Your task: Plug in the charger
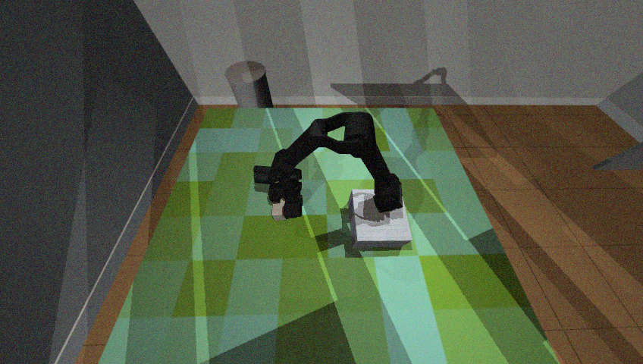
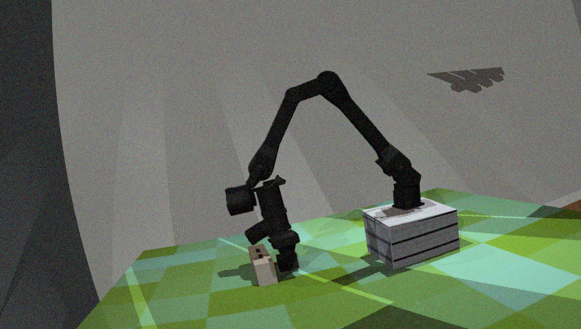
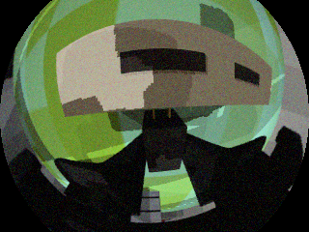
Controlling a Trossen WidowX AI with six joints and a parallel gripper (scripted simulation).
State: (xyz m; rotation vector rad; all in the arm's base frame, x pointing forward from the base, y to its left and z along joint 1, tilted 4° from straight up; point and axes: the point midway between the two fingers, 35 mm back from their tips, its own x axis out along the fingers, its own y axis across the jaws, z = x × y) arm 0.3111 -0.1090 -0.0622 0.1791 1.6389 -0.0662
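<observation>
The power strip [image 1: 278, 211] [image 2: 267, 272] [image 3: 97, 72] is a beige block on the mat, with dark recesses on its top, a long one and a short one in the wrist view. My gripper [image 1: 293, 208] [image 2: 288, 260] [image 3: 160, 134] is low beside the strip and shut on the charger. The charger [image 3: 164, 157] is a small black block between the fingertips, its two thin brass prongs pointing at the strip. In the wrist view the prongs reach up to the strip's near edge. The outlet face is hidden, so I cannot tell whether the tips touch or enter it.
The arm's base stands on a white and grey box [image 1: 381, 233] [image 2: 425, 238], right of the strip in the top and exterior views. The mat [image 1: 252, 288] [image 2: 252, 313] has green and teal patches. A grey cylinder [image 1: 246, 87] stands at the back by the wall.
</observation>
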